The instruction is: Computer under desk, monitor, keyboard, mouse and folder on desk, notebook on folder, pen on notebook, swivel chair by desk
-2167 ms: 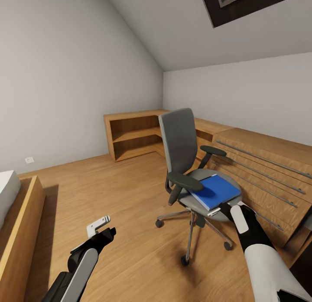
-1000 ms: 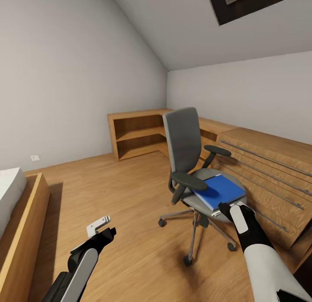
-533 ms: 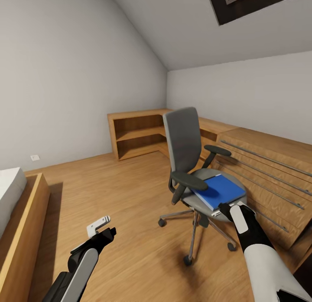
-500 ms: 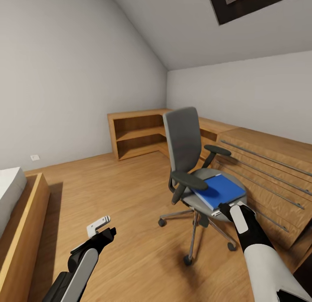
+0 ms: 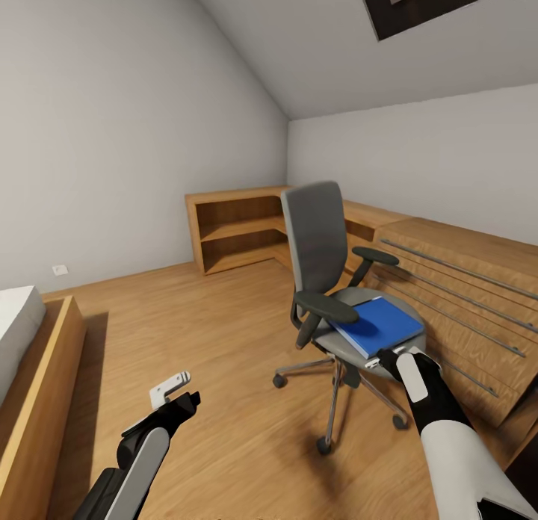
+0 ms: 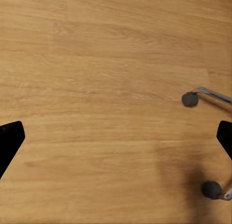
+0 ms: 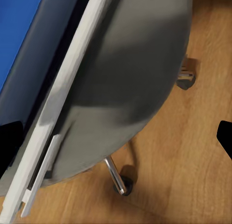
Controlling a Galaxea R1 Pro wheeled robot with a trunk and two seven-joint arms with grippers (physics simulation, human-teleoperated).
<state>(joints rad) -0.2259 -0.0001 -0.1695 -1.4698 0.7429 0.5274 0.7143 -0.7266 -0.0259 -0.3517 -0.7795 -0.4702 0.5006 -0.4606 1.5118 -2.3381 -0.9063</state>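
Right gripper [image 5: 390, 358] sits at the near edge of the swivel chair [image 5: 334, 281], its fingers spread wide apart with nothing between them; in the right wrist view the dark fingertips stand at opposite borders, flanking the seat rim. Just ahead lies the folder [image 5: 377, 326], flat on the grey seat, its near corner almost touching the gripper. A white pen with a clip lies on the seat beside the blue, along the folder's near edge.

The step in hand looks like the pick-up of the folder. To do it well, the fingers should likely straddle the folder's near edge, one above and one below, then close firmly, since the thing is thin and lies flat. Pushing forward could roll the chair on its castors, so a gentle approach seems wise.

Left gripper [image 5: 173, 391] hangs low over the wooden floor [image 5: 187, 333], also spread apart and empty. Light-wood cabinets [image 5: 456, 296] stand just behind the chair, an open shelf unit [image 5: 235, 232] farther off.
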